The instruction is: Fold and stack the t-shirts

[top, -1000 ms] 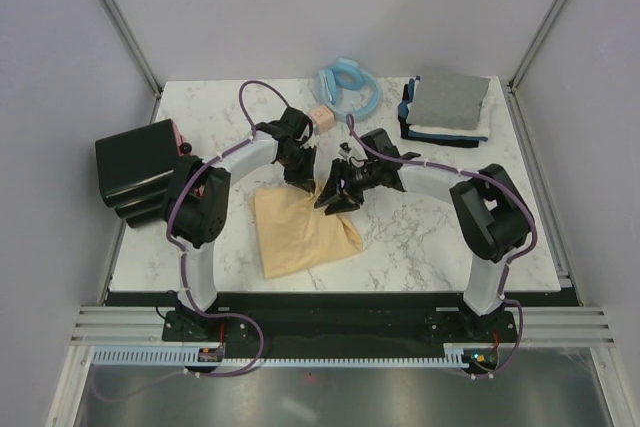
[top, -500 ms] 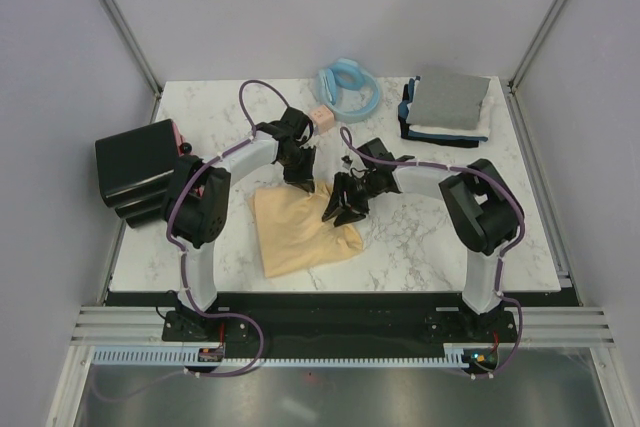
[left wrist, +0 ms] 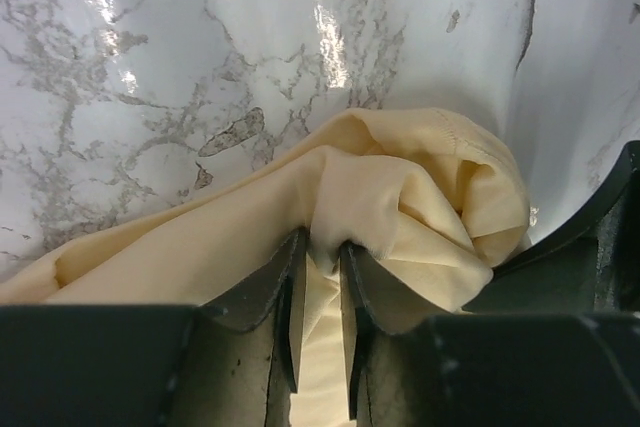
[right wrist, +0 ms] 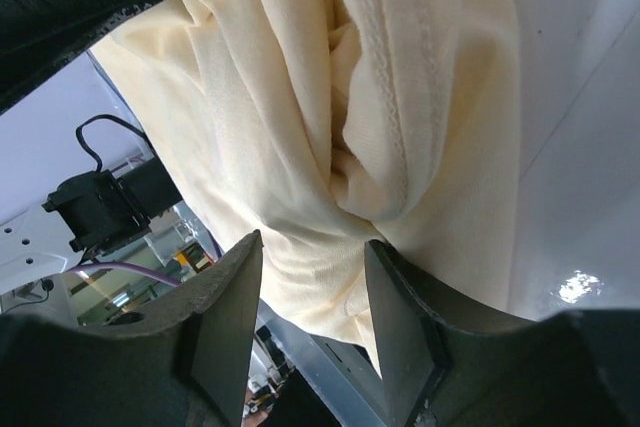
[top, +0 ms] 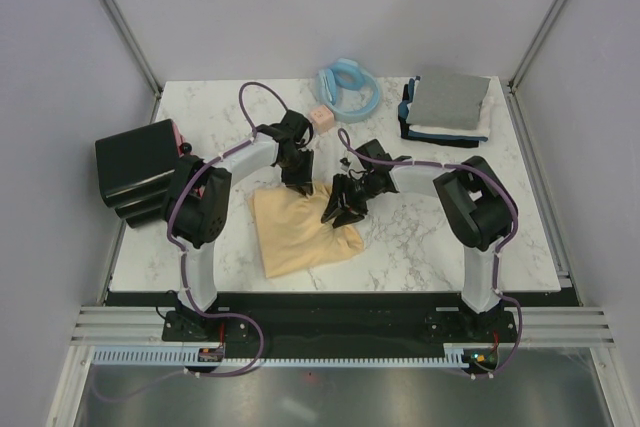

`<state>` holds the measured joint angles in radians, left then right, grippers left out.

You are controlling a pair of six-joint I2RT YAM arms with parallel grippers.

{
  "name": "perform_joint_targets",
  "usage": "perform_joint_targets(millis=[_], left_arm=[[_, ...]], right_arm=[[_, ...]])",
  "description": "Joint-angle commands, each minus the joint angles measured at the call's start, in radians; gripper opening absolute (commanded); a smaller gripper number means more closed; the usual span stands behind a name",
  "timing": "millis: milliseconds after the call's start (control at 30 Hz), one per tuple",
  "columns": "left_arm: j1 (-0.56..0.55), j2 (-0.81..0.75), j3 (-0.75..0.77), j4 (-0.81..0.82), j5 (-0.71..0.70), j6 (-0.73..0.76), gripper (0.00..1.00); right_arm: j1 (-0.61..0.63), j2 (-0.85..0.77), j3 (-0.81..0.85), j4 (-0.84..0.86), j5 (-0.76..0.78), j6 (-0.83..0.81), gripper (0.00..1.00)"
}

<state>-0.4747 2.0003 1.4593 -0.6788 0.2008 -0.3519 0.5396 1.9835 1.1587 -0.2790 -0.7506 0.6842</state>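
Note:
The pale yellow-cream t-shirt point(top: 300, 235) lies crumpled on the marble table point(top: 430, 237) in front of both arms. My left gripper point(top: 302, 184) is at the shirt's far edge. In the left wrist view its jaws stand only a narrow way apart, with a bunched fold of the yellow t-shirt point(left wrist: 420, 207) pinched between the tips of the left gripper point(left wrist: 322, 242). My right gripper point(top: 337, 209) hovers over the shirt's right edge. It is open point(right wrist: 313, 247), with the yellow cloth point(right wrist: 300, 97) beyond its fingers and nothing held. Folded grey, white and navy t-shirts point(top: 448, 107) are stacked at the back right.
A light blue ring point(top: 350, 87) and a small pink cube point(top: 321, 118) sit at the back centre, close behind the left gripper. A black box point(top: 140, 172) with a pink side stands at the table's left edge.
My right gripper has drawn a little nearer and lower over the shirt's right edge, and its arm has folded in leftward. The shirt's raised far corner has sunk. The left arm has barely moved.

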Motion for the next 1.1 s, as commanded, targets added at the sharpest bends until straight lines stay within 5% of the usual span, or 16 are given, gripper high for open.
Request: perform_joint_targets(millis=[0, 233, 633, 933, 1067], left_arm=[[0.010, -0.017, -0.008, -0.041, -0.087, -0.029, 0.28], [0.018, -0.025, 0.114, -0.042, -0.094, -0.013, 0.35], [-0.002, 0.149, 0.271, -0.070, -0.031, -0.021, 0.34], [0.022, -0.052, 0.253, -0.080, -0.152, -0.036, 0.35], [0.044, -0.148, 0.192, -0.175, -0.173, -0.081, 0.35]], right_arm=[[0.002, 0.052, 0.018, -0.042, 0.094, -0.044, 0.54], [0.002, 0.043, 0.015, -0.052, 0.091, -0.057, 0.54], [0.002, 0.040, 0.013, -0.037, 0.077, -0.060, 0.53], [0.000, -0.037, 0.155, -0.061, 0.039, -0.061, 0.59], [0.000, -0.100, 0.289, -0.150, 0.137, -0.106, 0.62]])
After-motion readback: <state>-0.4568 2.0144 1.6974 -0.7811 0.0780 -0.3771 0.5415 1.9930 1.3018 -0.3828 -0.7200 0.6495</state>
